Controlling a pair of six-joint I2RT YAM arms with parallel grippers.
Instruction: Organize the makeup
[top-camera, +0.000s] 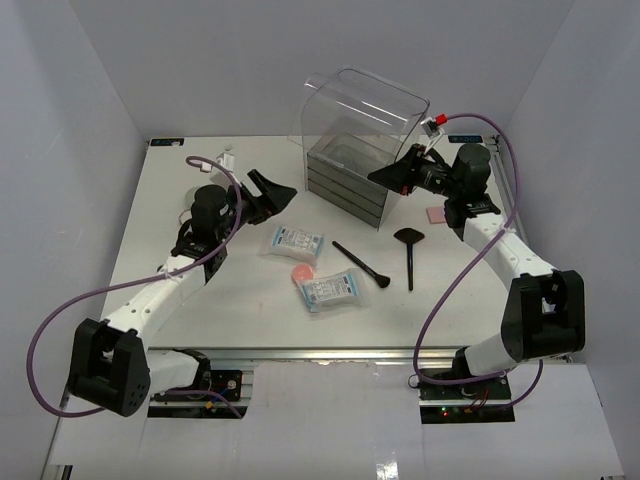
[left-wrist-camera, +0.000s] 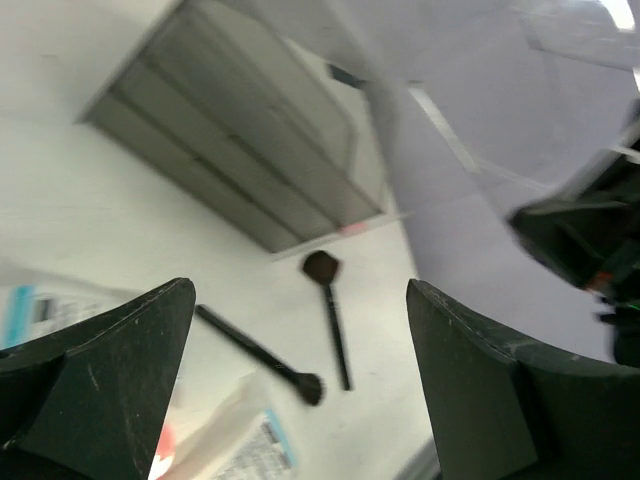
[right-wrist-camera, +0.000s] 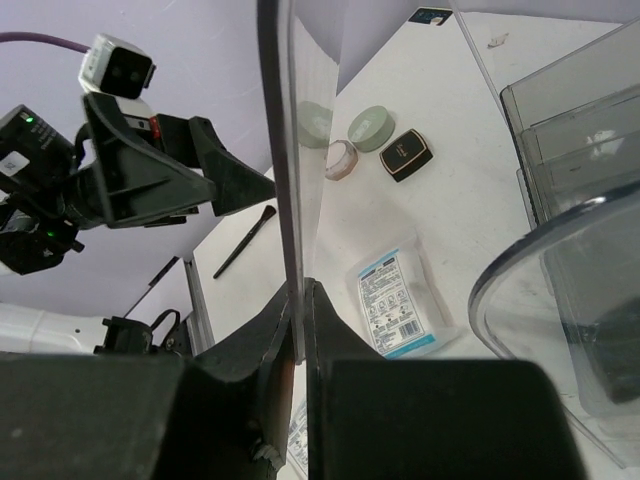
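Note:
The makeup lies on the white table in front of the clear box (top-camera: 365, 120) with grey drawers (top-camera: 345, 185). There are two white-blue sachets (top-camera: 295, 240) (top-camera: 328, 290), a pink round puff (top-camera: 302, 272), a thin black brush (top-camera: 360, 264), a fan-headed brush (top-camera: 409, 250) and a pink square puff (top-camera: 435, 214). My left gripper (top-camera: 275, 190) hangs open and empty left of the drawers; between its fingers in the left wrist view lie both brushes (left-wrist-camera: 260, 352) (left-wrist-camera: 330, 310). My right gripper (right-wrist-camera: 302, 290) is shut on the thin edge of the box's clear lid (right-wrist-camera: 280, 120), which is raised.
Through the clear plastic in the right wrist view I see two round pads (right-wrist-camera: 372, 128) (right-wrist-camera: 340, 158) and a small black compact (right-wrist-camera: 405, 155). A small white piece (top-camera: 228, 155) lies at the table's back left. White walls enclose the table on three sides.

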